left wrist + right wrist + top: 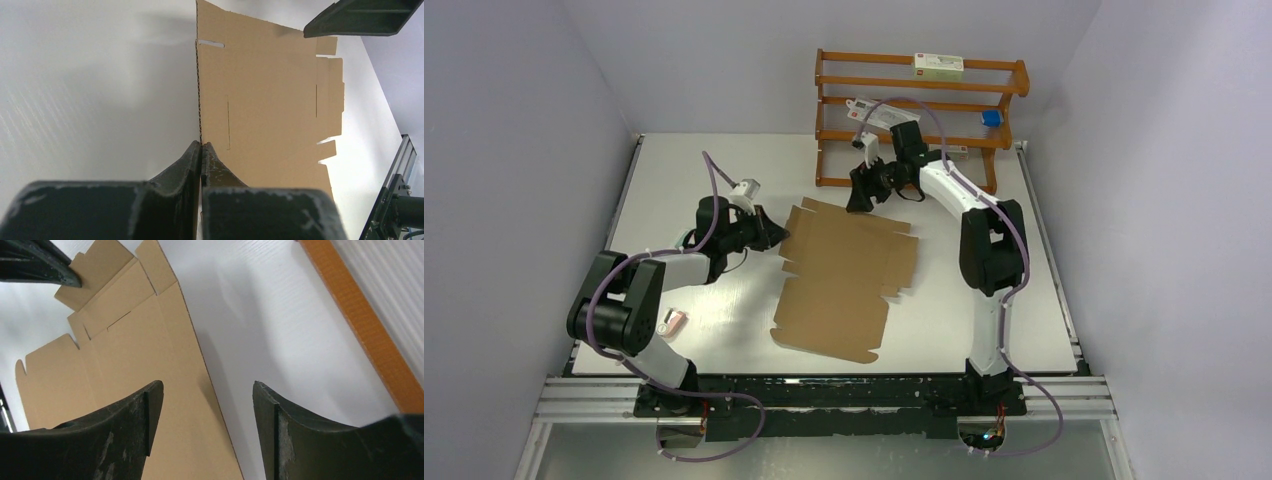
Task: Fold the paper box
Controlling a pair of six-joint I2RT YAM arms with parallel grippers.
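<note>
The paper box [844, 275] is a flat brown die-cut cardboard sheet with flaps and tabs, lying in the middle of the white table. My left gripper [774, 235] is at the sheet's left far corner. In the left wrist view its fingers [201, 145] are pinched on the cardboard's left edge, and the sheet [270, 90] stretches away to the right. My right gripper [859, 200] hovers over the sheet's far edge. In the right wrist view it [207, 390] stands open, the cardboard's edge [145, 355] below the gap, nothing held.
An orange wooden rack [914, 110] stands at the back, with a white carton [938, 66] on top and a blue item [991, 117] at its right end. Its bottom bar [360, 325] runs close to the right gripper. A small pink item [672, 322] lies near the left arm.
</note>
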